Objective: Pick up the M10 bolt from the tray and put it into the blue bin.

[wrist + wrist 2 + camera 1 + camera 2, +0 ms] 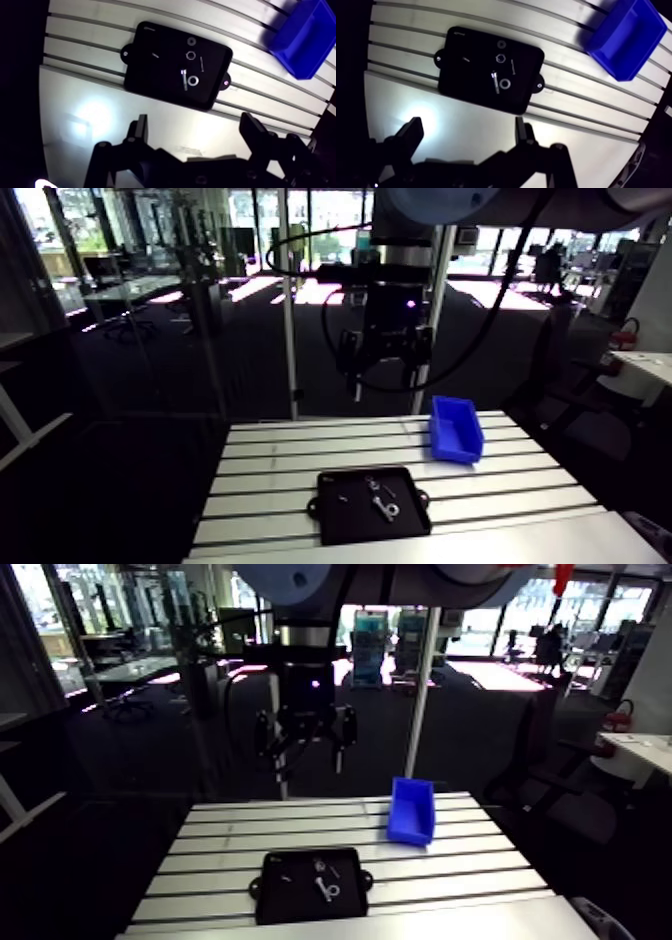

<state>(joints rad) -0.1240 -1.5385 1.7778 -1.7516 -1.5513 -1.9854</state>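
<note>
black two-finger gripper (195, 120) hanging high, pointing down
wrist view shows fingers (141, 127) apart, empty; silver m10 bolt (184, 80) lies in flat black tray (340, 523), lower centre in arm view.

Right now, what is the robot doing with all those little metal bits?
The robot arm's gripper hangs open and empty, high above the table. Under it, a black tray holds a bolt and a few other small metal bits. The bolt has not been picked up yet. The blue bin it should go in sits on the table beside the tray, not touching it.
</note>
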